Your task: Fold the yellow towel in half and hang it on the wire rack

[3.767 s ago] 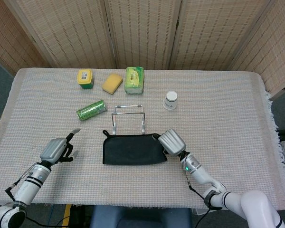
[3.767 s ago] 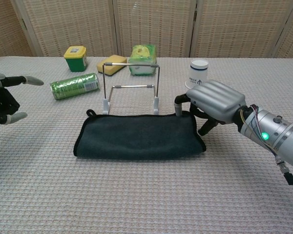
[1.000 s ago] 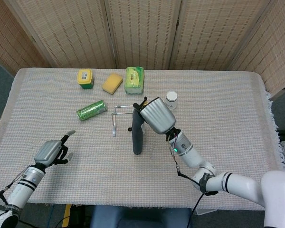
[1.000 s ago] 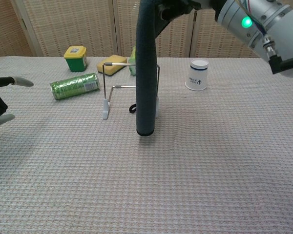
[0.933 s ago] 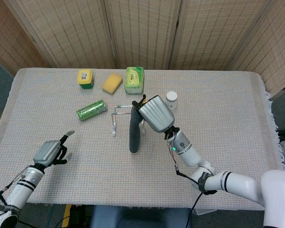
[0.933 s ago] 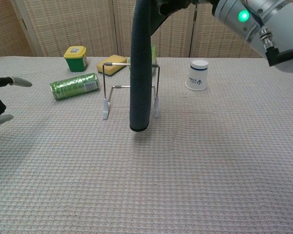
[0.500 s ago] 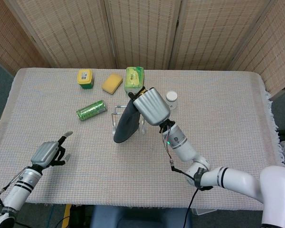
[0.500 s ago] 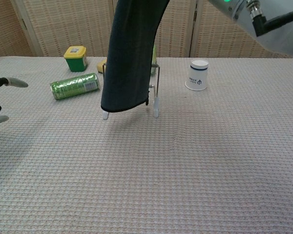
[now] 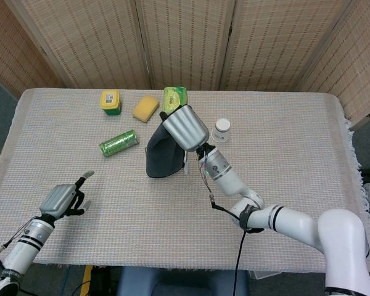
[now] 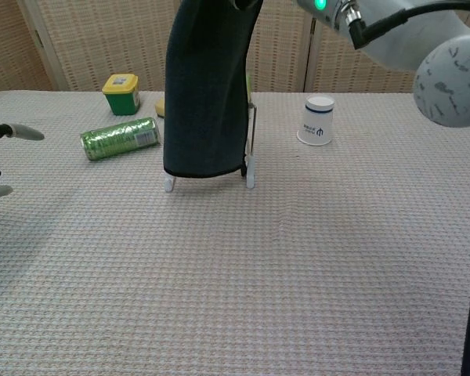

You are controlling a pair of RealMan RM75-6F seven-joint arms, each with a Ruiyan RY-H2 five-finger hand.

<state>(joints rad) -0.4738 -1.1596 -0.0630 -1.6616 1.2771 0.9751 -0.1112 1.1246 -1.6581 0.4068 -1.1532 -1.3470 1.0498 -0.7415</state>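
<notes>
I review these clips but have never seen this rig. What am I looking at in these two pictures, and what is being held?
A two-armed robot with humanlike hands sits at a cloth-covered table. One camera looks down from its head, the other forward from its chest. The right hand holds a dark towel, dark rather than yellow, hanging down over the wire rack. The left hand hovers low, holding nothing. Also on the table: a green can, a yellow-lidded tub, a sponge, a green packet and a white cup.

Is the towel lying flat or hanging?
Hanging: the towel dangles from the right hand above the table, in front of the rack.
</notes>
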